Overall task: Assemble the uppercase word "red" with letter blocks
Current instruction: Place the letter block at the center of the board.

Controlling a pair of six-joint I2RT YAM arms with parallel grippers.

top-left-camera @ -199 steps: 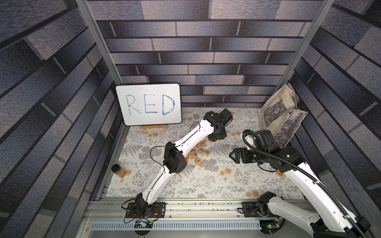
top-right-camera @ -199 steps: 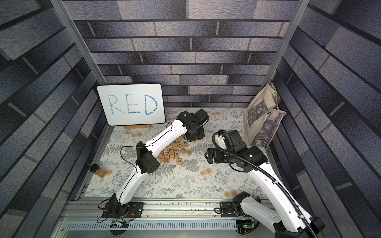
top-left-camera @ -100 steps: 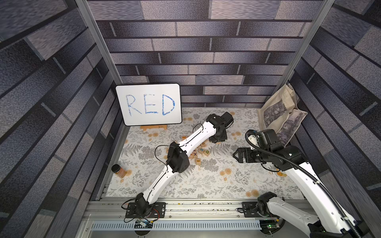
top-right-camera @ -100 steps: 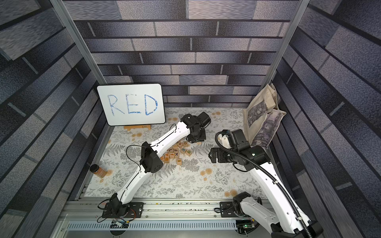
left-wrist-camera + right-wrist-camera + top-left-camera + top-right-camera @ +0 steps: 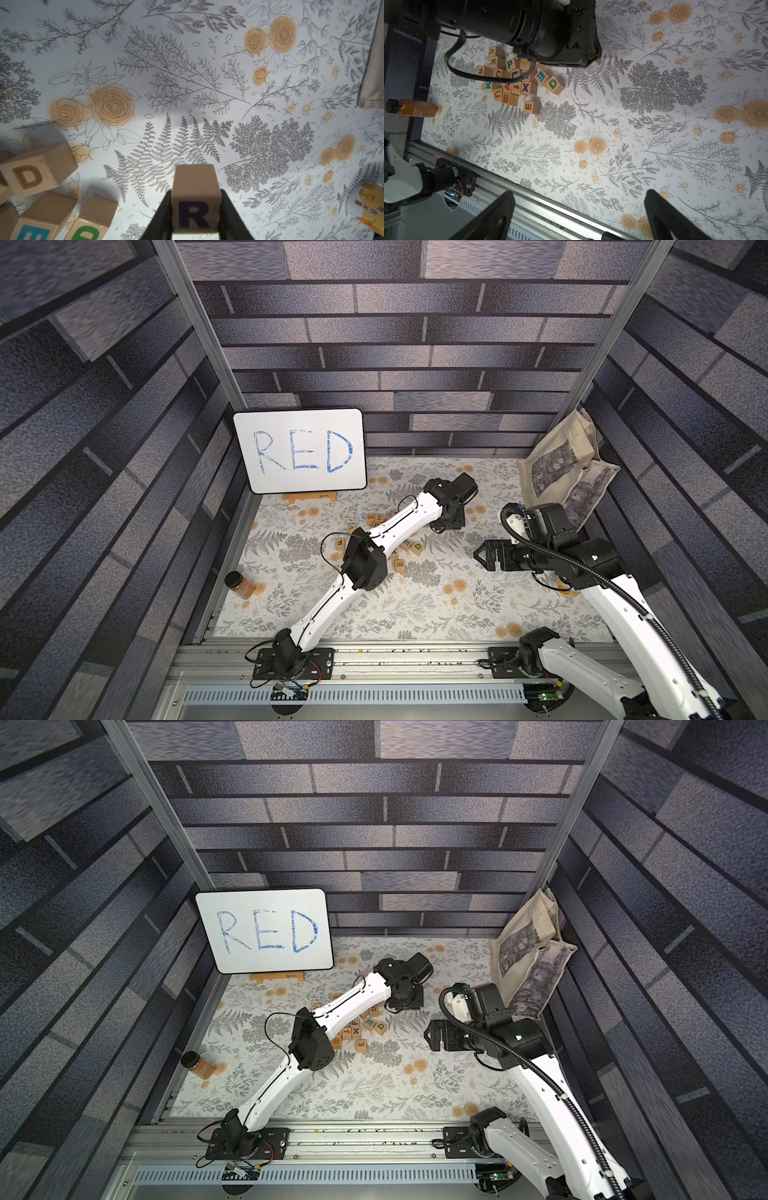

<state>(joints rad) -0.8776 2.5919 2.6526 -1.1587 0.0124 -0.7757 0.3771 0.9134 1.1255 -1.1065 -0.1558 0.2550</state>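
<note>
R block (image 5: 195, 187) being gripped by closed left claw (image 5: 195, 209) over floral counter (image 5: 187, 72), just beside block pile (image 5: 508, 79). Jaws of right claw (image 5: 579, 207) being held spread wide, empty. Lying at pile edge: green D block (image 5: 553, 84), E block (image 5: 530, 107).

The work surface is a flat tabletop under a white cloth printed with grey ferns and orange roses (image 5: 457, 614). A loose cluster of small light-wood letter cubes (image 5: 512, 83) lies near its middle. A cube with a green D (image 5: 552, 84) sits at the cluster's edge, and a cube with a reddish-brown E (image 5: 530, 106) just beside it. An amber bottle with a black cap (image 5: 240, 585) stands upright by the left edge. A white board on a wooden stand (image 5: 299, 448) stands at the back. A beige cloth bag (image 5: 565, 464) occupies the back right corner.
</note>
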